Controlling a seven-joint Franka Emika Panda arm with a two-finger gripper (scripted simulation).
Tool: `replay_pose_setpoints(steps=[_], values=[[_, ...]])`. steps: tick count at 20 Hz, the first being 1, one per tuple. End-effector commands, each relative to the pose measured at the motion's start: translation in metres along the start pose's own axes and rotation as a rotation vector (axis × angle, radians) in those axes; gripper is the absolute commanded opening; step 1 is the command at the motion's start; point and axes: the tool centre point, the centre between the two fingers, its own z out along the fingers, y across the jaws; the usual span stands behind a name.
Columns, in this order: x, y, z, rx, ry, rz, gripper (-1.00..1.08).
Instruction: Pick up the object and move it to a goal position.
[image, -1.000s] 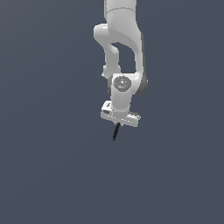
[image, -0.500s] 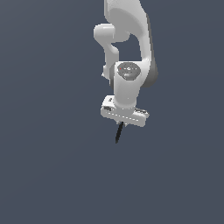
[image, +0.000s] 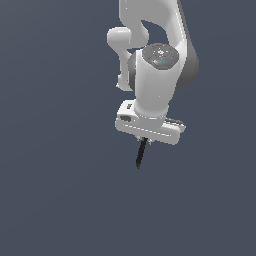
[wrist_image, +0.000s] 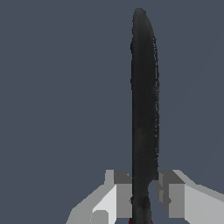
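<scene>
Since a second ago the arm has swung nearer the exterior camera, looming larger. Open, featureless grey surrounds the gripper (image: 144, 140) everywhere. Its jaws are clamped on the black stick (wrist_image: 144, 109), which hangs below them.

**Lighting and render quality**

Flat, dim slate backdrop in both views; no cast shadows seen. The arm (image: 155, 75) is lit from above, grey beneath. No glare. Stick (wrist_image: 144, 109) edges look jagged, possibly soft, close to the wrist camera.
</scene>
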Motion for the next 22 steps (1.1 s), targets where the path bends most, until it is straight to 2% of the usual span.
replay_pose_setpoints(steps=[1,11,22], values=[[0.009,-0.005,-0.017,0.0,-0.001,0.0,-1.0],[0.039,-0.022,-0.07,0.0,-0.001,-0.001,-1.0],[0.063,-0.036,-0.11,0.001,-0.001,-0.001,-1.0]])
